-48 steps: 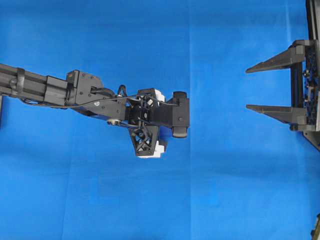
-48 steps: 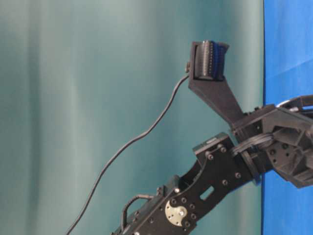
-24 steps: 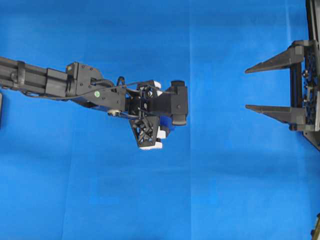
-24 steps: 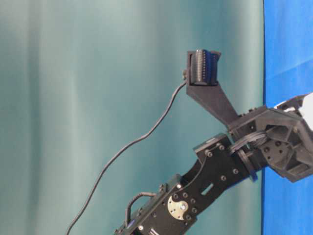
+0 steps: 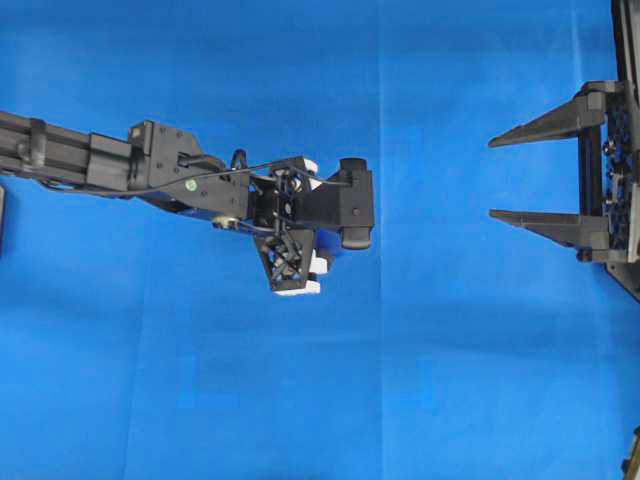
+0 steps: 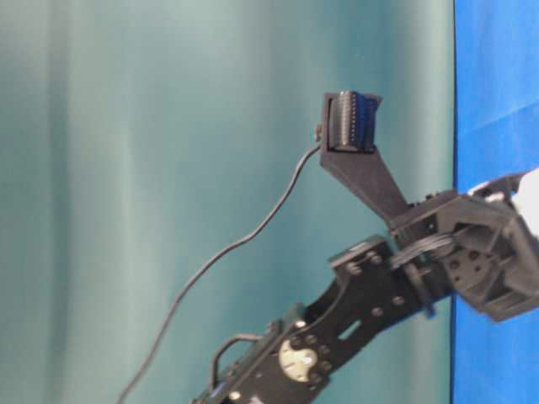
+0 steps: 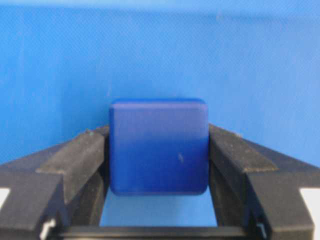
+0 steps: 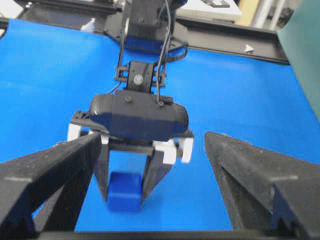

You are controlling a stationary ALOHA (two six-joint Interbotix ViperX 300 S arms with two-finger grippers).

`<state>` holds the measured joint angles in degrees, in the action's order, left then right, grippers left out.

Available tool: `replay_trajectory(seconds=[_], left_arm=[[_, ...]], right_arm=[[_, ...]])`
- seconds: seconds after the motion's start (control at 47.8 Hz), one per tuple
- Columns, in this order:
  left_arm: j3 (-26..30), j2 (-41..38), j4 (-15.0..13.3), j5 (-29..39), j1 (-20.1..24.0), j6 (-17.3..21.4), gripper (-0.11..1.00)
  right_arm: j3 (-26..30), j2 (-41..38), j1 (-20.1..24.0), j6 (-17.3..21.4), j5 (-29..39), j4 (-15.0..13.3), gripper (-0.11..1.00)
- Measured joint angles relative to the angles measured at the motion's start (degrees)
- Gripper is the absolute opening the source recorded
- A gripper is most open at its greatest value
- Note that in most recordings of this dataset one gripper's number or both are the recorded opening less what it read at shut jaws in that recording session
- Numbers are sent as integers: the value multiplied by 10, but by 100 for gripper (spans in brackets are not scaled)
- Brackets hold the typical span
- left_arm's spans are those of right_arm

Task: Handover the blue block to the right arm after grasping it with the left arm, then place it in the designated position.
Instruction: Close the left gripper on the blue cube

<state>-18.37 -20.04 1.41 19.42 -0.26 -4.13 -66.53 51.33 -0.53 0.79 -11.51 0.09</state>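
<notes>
Black fingers of left gripper pinching blue block from both sides, block's lower part between the tips, top poking past them. Seen again under wrist camera housing, block low over blue cloth; contact with cloth cannot tell. Left arm stretched in from left edge. Right gripper well apart at right edge, jaws spread wide, nothing between.
</notes>
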Motion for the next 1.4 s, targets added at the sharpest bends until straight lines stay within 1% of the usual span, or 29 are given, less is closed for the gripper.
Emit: replay_trajectory(seconds=[0.105,0.251,0.44,0.524,0.712,0.984,1.403], left_arm=[[0,26,0,21,1,0,48],[2,83,0,53,1,2,48],[15,152,0,99,-1,0,48],[22,171,0,122,0,-2,48],[42,191,0,163,-1,-1,48],[64,217,0,189,-4,2,48],[67,224,0,194,-5,0,48]], right_arm=[[0,0,0,0,0,0,96],[0,0,1,0,0,0,96],[0,0,1,0,0,0,96],[0,0,0,0,0,0,96],[0,0,0,0,0,0,96],[0,0,0,0,0,0,96],[0,0,0,0,1,0,96]])
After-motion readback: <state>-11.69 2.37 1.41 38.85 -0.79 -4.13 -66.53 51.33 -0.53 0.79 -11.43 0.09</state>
